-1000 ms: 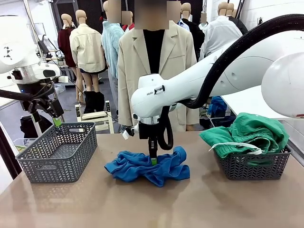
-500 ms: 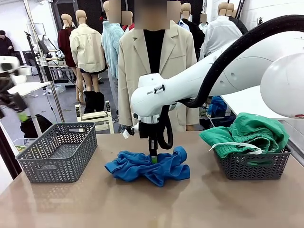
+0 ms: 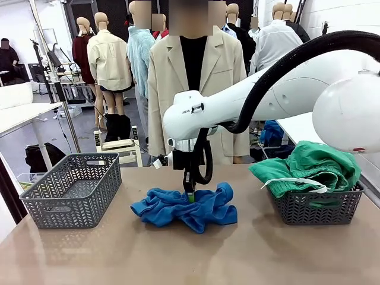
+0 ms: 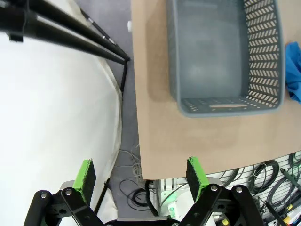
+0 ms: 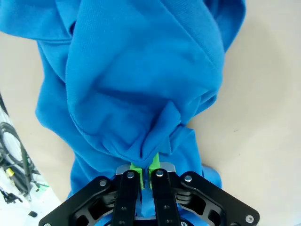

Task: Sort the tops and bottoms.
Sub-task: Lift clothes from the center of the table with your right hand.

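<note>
We see one bright royal-blue top (image 3: 185,209), a plain soft knit crumpled into a low, wrinkled heap at the middle of the table (image 3: 178,261), between the two baskets. The right gripper (image 3: 189,196) comes straight down onto it, and in the right wrist view its green pads (image 5: 136,168) are pressed together on a pinched fold of the blue cloth (image 5: 136,94). We count two grey mesh baskets: the left basket (image 3: 71,190) has nothing visible in it, and the right basket (image 3: 316,206) holds one emerald green garment (image 3: 314,166) with a white drawstring, piled above and spilling over its rim. In the left wrist view, the left gripper (image 4: 141,174) hangs above the table's edge with its fingers spread wide apart, holding nothing.
</note>
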Controlling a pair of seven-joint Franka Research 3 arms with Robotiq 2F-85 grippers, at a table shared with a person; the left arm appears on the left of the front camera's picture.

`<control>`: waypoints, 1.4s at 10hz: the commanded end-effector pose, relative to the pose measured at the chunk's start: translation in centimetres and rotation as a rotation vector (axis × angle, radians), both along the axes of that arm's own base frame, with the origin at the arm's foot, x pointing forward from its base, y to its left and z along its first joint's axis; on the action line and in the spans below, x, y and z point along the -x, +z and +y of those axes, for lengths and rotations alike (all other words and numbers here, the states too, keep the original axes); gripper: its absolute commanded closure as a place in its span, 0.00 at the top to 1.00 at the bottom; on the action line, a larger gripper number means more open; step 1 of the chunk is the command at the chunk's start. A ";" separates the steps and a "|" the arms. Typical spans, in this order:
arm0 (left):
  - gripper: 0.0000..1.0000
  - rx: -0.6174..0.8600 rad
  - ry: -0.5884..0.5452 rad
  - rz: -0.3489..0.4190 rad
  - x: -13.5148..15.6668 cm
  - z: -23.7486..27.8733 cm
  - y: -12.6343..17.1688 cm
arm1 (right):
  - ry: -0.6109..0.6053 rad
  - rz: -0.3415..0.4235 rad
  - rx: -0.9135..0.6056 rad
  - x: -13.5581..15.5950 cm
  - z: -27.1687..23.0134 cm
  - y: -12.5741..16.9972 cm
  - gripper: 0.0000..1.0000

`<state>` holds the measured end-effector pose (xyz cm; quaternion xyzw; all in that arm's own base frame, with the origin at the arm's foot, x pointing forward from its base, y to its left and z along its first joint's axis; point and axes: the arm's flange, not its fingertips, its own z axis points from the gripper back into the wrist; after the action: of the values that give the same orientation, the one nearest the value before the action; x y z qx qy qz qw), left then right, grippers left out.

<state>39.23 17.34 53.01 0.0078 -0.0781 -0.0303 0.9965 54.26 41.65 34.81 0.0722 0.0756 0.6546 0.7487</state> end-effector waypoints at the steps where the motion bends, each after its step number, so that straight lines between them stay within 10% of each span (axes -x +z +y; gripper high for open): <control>1: 1.00 0.061 0.052 -0.071 2.6 2.4 -1.1 | -0.035 -0.045 -0.009 0.7 0.3 2.9 0.00; 9: 1.00 0.026 0.039 -0.012 1.0 1.5 -0.9 | -0.374 -0.447 -0.051 14.5 -3.5 34.4 0.00; 14: 1.00 0.026 0.039 -0.012 1.0 1.5 -0.9 | -0.552 -0.612 -0.166 25.4 -3.0 45.3 0.00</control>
<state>38.12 18.49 51.97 -0.0067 -0.0884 -0.0086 0.9960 29.84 38.55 79.16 -0.0323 -0.1988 0.4462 0.8720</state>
